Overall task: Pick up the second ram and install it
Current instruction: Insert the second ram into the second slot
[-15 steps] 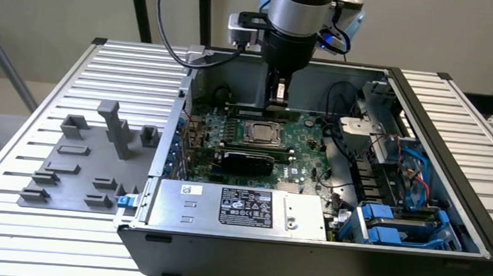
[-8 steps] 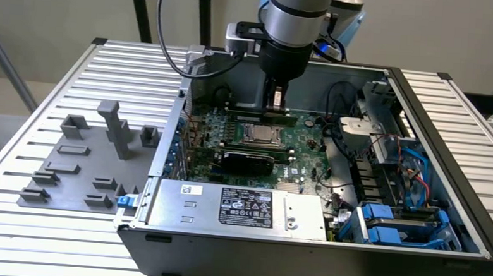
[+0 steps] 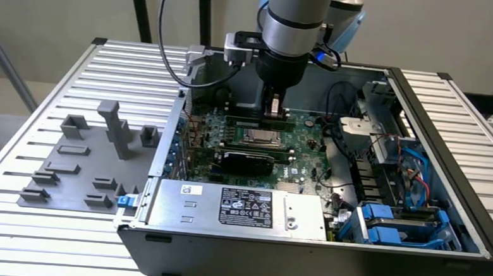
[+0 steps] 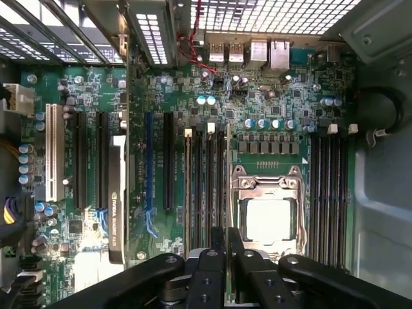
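Observation:
My gripper (image 3: 273, 109) hangs straight down inside the open computer case (image 3: 448, 155), just behind the CPU socket (image 3: 259, 137). Its fingers are shut on the second ram (image 3: 254, 120), a thin green stick held level in the air above the memory slots on the motherboard (image 3: 301, 147). In the wrist view the black fingers (image 4: 215, 257) are pressed close together over the slots (image 4: 209, 187) beside the CPU socket (image 4: 267, 215). There the stick is edge-on and hard to tell from the slots. It is not yet seated in a slot.
A black expansion card (image 3: 245, 160) sits in front of the socket, with a grey power supply (image 3: 234, 207) nearer still. Cables and blue drive bays (image 3: 394, 225) crowd the exterior view's right. Grey fixture blocks (image 3: 85, 161) stand on the slatted table at the exterior view's left.

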